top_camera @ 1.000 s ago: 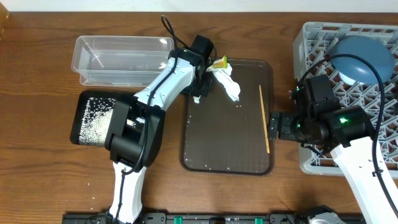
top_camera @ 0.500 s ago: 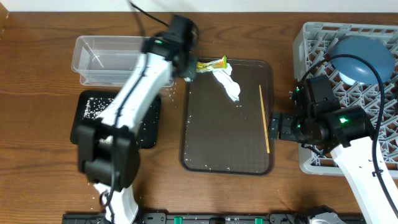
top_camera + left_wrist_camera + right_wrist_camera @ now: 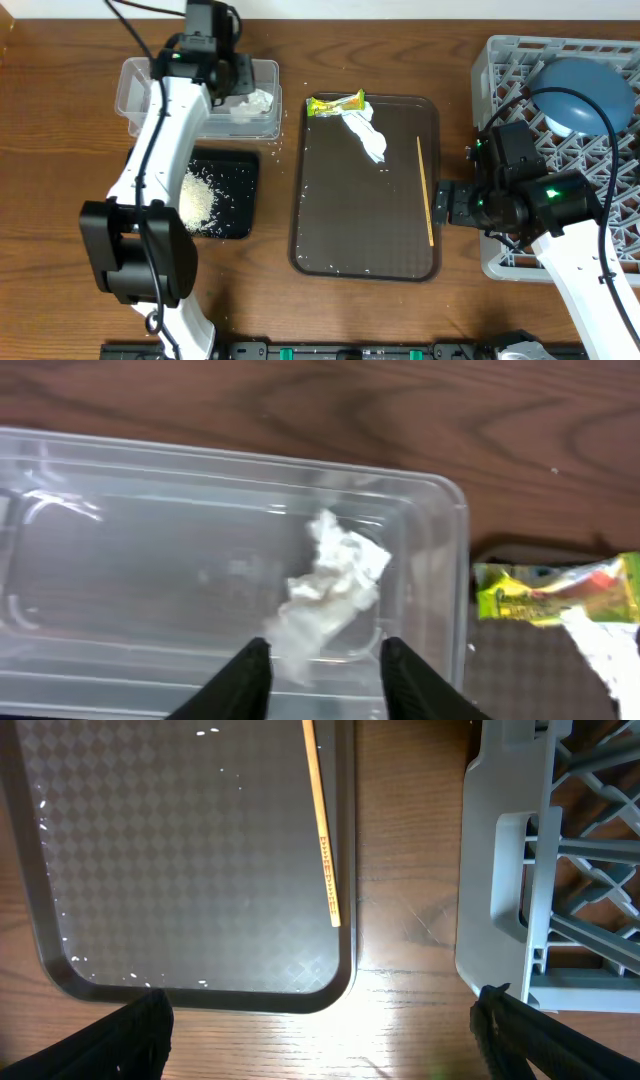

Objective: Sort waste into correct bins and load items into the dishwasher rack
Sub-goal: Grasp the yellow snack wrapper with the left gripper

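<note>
Dishwasher rack sits far right, with the blue dish in it. Brown serving tray is centre.

Clear tub is far left. The left gripper hangs over its right end, jaws apart, holding nothing. One tissue lies loose in the tub below.

Second tissue and wrapper lie at the serving tray's far edge, just right of the tub, so the left arm is nearer.

Wooden stick runs far-to-near along the tray's right side. The right gripper is spread wide and empty over its near end, with the rack just beside it. Stick looks like the right arm's job.
</note>
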Tool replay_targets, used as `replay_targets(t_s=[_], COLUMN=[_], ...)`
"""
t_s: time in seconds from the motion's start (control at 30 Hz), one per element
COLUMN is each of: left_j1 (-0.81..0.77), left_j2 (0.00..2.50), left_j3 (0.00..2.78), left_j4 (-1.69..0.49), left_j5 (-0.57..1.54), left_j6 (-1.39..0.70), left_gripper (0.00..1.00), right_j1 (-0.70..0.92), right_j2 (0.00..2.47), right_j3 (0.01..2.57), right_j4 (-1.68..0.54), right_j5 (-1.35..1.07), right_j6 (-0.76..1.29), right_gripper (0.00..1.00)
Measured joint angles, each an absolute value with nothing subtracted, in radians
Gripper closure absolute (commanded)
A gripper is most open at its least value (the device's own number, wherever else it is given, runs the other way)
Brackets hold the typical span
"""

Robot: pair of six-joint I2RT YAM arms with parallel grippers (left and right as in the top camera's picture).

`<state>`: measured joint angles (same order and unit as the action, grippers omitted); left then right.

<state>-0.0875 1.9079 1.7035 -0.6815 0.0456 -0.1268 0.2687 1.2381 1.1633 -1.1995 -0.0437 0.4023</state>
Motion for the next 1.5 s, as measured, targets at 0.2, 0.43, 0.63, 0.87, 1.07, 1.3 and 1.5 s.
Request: replay_targets(t_s=[0.2, 0.43, 0.63, 0.87, 1.07, 1.3, 1.5], left_j1=[-0.094, -0.183, -0.269, -0.307, -0.323, -0.346, -0.356], left_j2=[1.908, 1.914, 1.967, 2.075, 2.138, 2.199, 2.249], left_j3=[1.703, 1.703, 1.703, 1.703, 1.703, 1.703, 1.703], left_j4=[-0.680, -0.668, -0.649, -0.614, -0.554, -0.486, -0.482], left_j5=[0.137, 0.219, 0.238, 0.241, 0.241, 0.241, 0.241], left_j6=[-0.141, -0.078, 0.045, 0.095, 0.114, 0.130, 0.132], left_gripper=[0.41, 0.28, 0.28, 0.28, 0.27, 0.27, 0.27], right_j1=[0.269, 0.269, 0.269, 0.269, 0.269, 0.269, 0.269], right_j2=[1.238, 1.238, 1.238, 1.238, 1.238, 1.238, 1.238], right_j3=[1.163, 1.163, 1.163, 1.163, 1.163, 1.163, 1.163], right_j4=[-1.196, -1.197, -1.197, -1.200, -1.200, -1.203, -1.207], right_j5=[-0.044, -0.044, -0.044, -0.044, -0.044, -0.044, -0.044], right_j6=[0.402, 0.402, 0.402, 0.402, 0.403, 0.403, 0.403], right_gripper=[0.05, 0.05, 0.05, 0.05, 0.05, 0.05, 0.05])
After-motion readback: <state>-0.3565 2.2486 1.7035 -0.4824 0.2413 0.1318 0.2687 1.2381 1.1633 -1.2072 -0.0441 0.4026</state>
